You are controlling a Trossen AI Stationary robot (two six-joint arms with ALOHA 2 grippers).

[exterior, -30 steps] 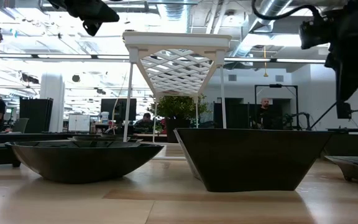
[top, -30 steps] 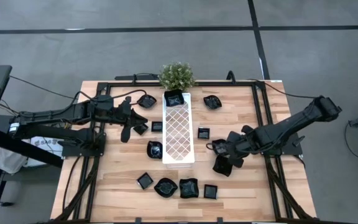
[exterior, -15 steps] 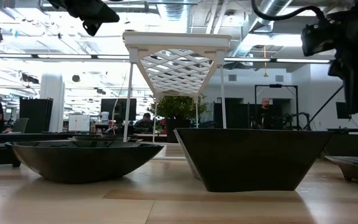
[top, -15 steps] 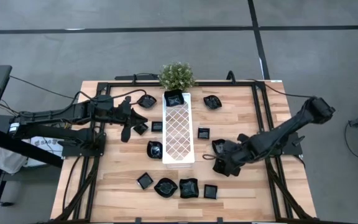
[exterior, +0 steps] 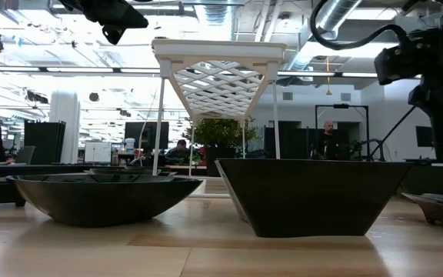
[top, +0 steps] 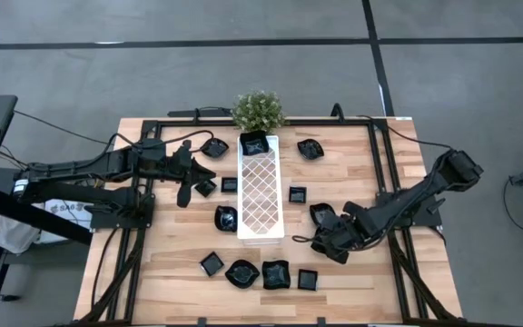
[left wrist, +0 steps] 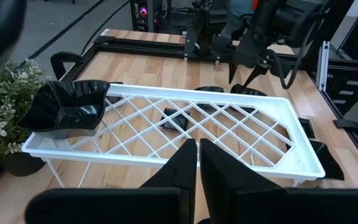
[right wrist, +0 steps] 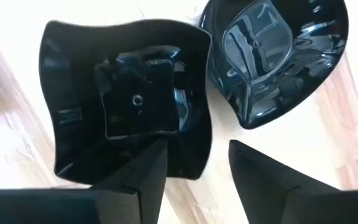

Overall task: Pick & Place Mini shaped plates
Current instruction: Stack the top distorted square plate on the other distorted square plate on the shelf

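- Step: reaching to pick. Right claw, fingers apart, over the wavy square plate on the table, leaf plate just beside.
- Next: straddle one rim, close.
- Beyond: white tray carrying one plate.
- Far: left claw together, waiting.

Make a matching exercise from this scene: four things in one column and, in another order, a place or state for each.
Things:
1. potted plant
2. wavy-edged plate
3. right gripper
4. left gripper

Places or states:
a. open, just above two black plates on the wood
b. shut, on the left side of the white tray
c. at the table's far edge
d. in the tray's end nearest the plant

Pairs: 1-c, 2-d, 3-a, 4-b
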